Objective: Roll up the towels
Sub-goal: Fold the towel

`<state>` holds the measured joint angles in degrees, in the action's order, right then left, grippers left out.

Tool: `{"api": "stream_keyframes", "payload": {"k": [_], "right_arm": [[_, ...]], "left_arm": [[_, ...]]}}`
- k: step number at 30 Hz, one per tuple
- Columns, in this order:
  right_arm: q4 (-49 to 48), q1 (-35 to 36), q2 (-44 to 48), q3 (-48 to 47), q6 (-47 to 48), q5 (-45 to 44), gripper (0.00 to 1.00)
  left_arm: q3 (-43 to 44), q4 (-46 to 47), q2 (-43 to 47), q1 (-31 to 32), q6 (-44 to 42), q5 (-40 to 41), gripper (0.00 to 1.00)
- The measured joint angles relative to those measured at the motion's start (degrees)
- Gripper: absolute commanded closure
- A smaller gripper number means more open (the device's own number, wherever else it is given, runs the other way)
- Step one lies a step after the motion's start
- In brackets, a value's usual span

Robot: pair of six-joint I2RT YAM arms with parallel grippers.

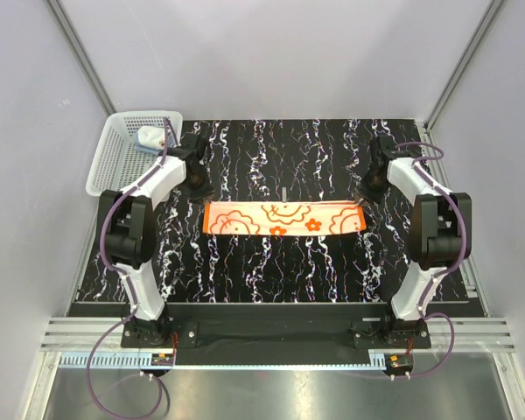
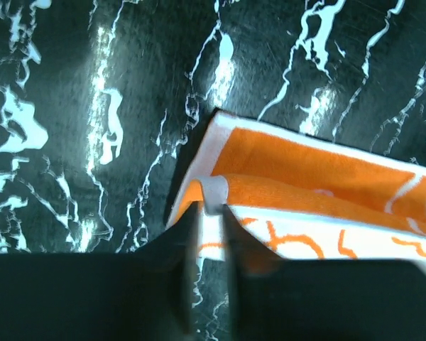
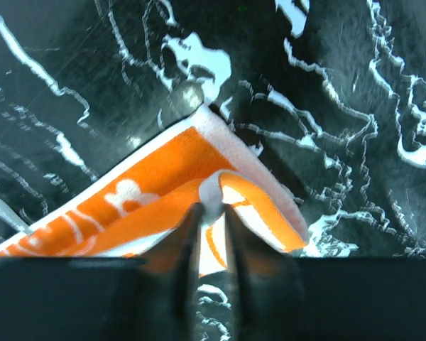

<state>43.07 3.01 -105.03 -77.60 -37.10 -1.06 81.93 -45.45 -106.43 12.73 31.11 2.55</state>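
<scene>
Left tool [image 2: 211, 202], right tool [image 3: 211, 206]; jaws near-closed

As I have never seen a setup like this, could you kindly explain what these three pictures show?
These are two robot arms bolted at the near edge of a black marbled table. The wide picture comes from a fixed camera above and behind them; the two close-ups come from cameras on the left and right wrists. An orange towel with a white flower print lies folded into a long strip. The left fingers pinch its left end and the right fingers its right end. At the far left stands a white basket with a small light-blue bundle inside, likely the other towel.
</scene>
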Motion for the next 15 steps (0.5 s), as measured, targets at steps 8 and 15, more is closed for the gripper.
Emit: {"api": "stream_keyframes", "payload": {"k": [8, 15], "right_arm": [[0.28, -1.97, -6.19, -5.6, 1.33, -1.2, 0.25], [-0.24, -2.64, -2.51, -6.93, 3.02, -4.59, 0.22]], "left_arm": [[4.79, -2.86, -3.06, -0.09, -1.46, -0.37, 0.01], [7.21, -4.31, 3.56, -0.13, -4.48, 0.09, 0.01]]}}
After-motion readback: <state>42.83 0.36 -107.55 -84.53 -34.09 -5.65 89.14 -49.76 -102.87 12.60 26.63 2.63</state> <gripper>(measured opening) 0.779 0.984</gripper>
